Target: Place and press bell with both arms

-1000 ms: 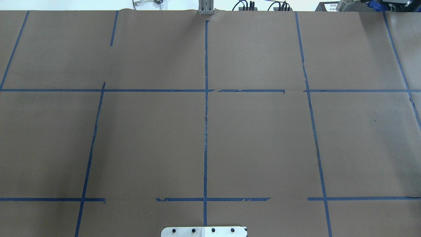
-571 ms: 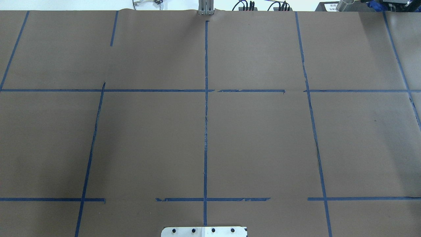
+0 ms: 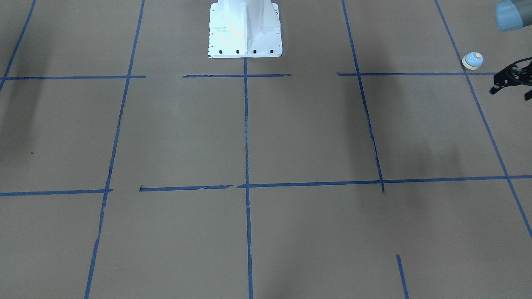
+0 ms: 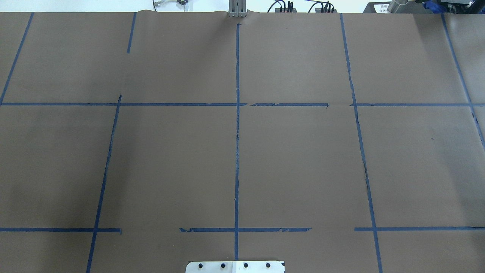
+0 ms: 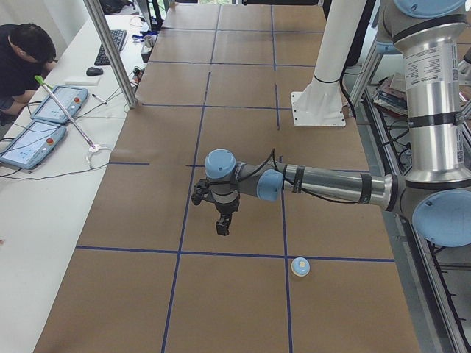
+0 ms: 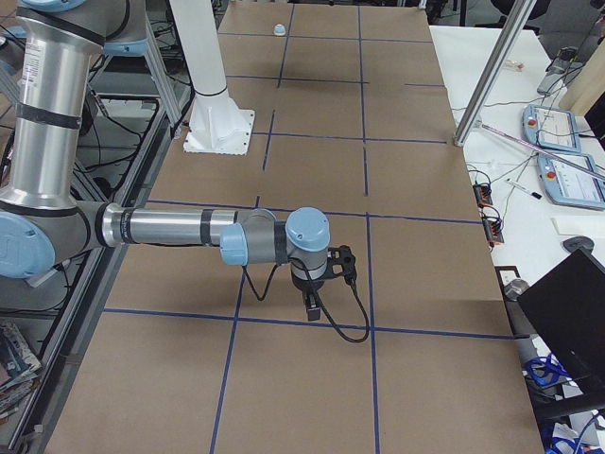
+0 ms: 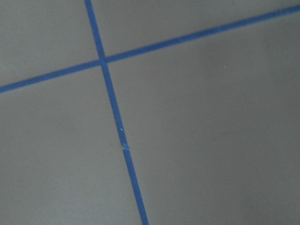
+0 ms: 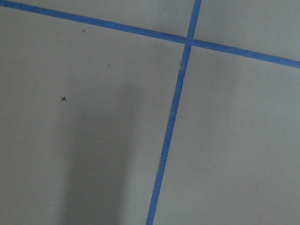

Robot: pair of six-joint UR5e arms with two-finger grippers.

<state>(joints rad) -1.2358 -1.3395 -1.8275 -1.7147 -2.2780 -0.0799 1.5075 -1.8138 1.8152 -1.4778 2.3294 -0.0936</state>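
The bell [image 3: 472,60] stood upright on the brown bench [image 3: 291,137], just beside a blue tape crossing [image 3: 466,74] at the robot's left end. The left gripper [image 3: 510,92] hung near it but apart, spread and holding nothing. The right gripper [image 6: 315,295], well away at the other end, was spread too.

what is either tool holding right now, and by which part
Nothing is held. The bell sits alone on the table, apart from the left tool. The right tool hangs far from it, with nothing visible in it.
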